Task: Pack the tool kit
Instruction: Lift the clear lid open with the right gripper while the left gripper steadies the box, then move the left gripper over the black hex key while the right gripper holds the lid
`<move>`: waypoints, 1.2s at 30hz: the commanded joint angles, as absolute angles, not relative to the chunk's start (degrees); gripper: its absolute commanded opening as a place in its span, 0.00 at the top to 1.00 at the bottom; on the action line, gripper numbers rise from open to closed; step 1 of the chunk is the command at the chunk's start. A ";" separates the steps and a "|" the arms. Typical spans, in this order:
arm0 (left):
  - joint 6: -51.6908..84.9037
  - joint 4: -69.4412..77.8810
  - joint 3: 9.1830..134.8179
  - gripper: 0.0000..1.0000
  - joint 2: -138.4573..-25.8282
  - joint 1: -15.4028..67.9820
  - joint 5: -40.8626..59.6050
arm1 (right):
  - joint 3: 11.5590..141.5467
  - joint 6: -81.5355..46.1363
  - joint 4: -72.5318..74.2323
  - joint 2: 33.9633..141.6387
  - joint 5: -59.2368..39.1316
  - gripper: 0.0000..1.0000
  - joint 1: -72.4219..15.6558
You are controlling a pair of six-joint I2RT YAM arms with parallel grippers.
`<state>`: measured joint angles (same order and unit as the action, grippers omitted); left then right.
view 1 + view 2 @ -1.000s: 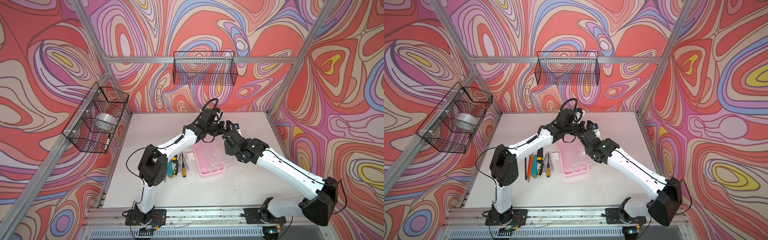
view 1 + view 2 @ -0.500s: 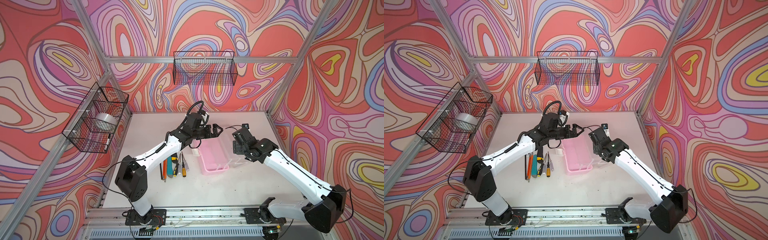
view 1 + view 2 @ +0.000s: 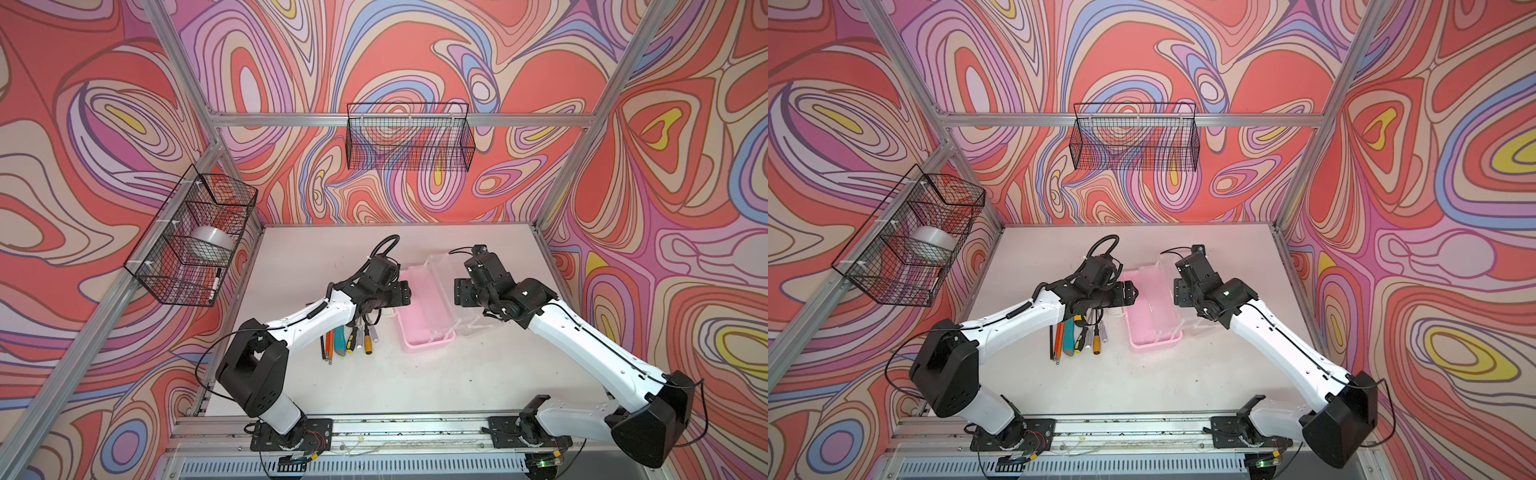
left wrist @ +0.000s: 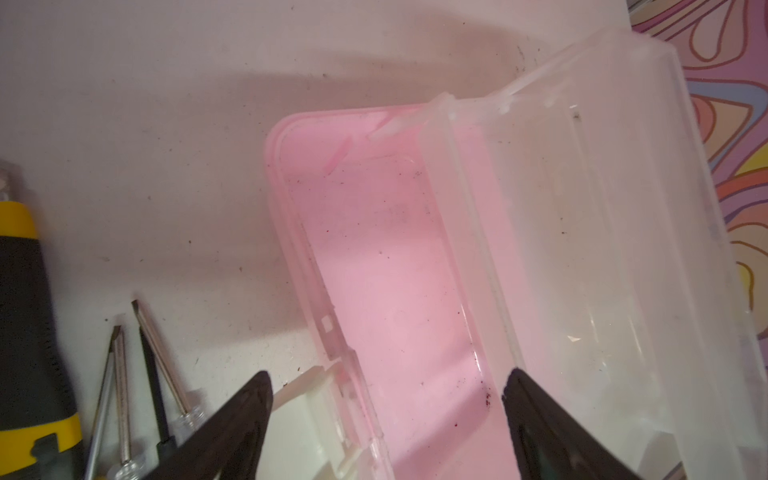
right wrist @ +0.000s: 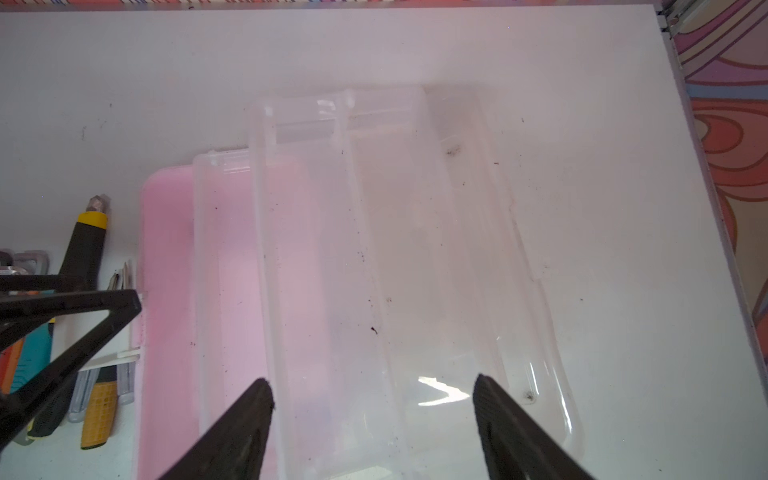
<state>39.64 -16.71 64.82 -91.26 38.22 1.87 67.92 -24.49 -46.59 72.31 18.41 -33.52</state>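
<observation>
Clock directions are for the top views: 12 o'clock is the back wall and 6 o'clock is the rail with the arm bases.

The tool kit stands open near the middle of the white table (image 3: 415,386). Its pink base (image 3: 419,311) has its long sides running from 12 to 6 o'clock, and I see no tool inside it. The clear lid (image 3: 442,270) is folded out on the 3 o'clock side of the base. It lies there on the table, joined to the base along that edge.

The tools lie in a row at 9 o'clock from the base, just beside it, partly under the left arm. From 9 to 3 o'clock they are the orange rods (image 3: 1060,336), the teal knife (image 3: 1069,337), the yellow-black knife (image 3: 1079,332) and the small screwdrivers (image 3: 1097,343).

The left gripper (image 4: 386,388) is over the 9 o'clock long wall of the base, toward its 12 o'clock end. Its two fingers are wide apart and nothing is held between them. The right gripper (image 5: 372,392) is above the lid at 3 o'clock. Its fingers are also spread wide and hold nothing.

One black wire basket (image 3: 409,141) hangs on the wall at 12 o'clock. Another wire basket (image 3: 166,286) hangs on the wall at 9 o'clock, with a tape roll (image 3: 208,243) inside.
</observation>
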 commanded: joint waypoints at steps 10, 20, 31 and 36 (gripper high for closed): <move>34.39 -18.92 73.04 0.27 -101.89 35.58 -2.96 | 69.61 -24.76 -41.43 77.02 14.47 0.24 -33.82; 30.79 -20.27 81.13 0.57 -110.29 33.76 -2.86 | 69.17 -24.82 -40.68 77.39 15.42 0.26 -33.76; 29.75 -19.74 86.69 0.57 -117.59 32.13 -1.37 | 68.30 -24.23 -39.30 78.48 16.52 0.27 -33.75; 27.57 -17.95 84.56 0.36 -112.21 31.25 -2.95 | 68.87 -23.88 -37.41 79.01 15.70 0.27 -33.74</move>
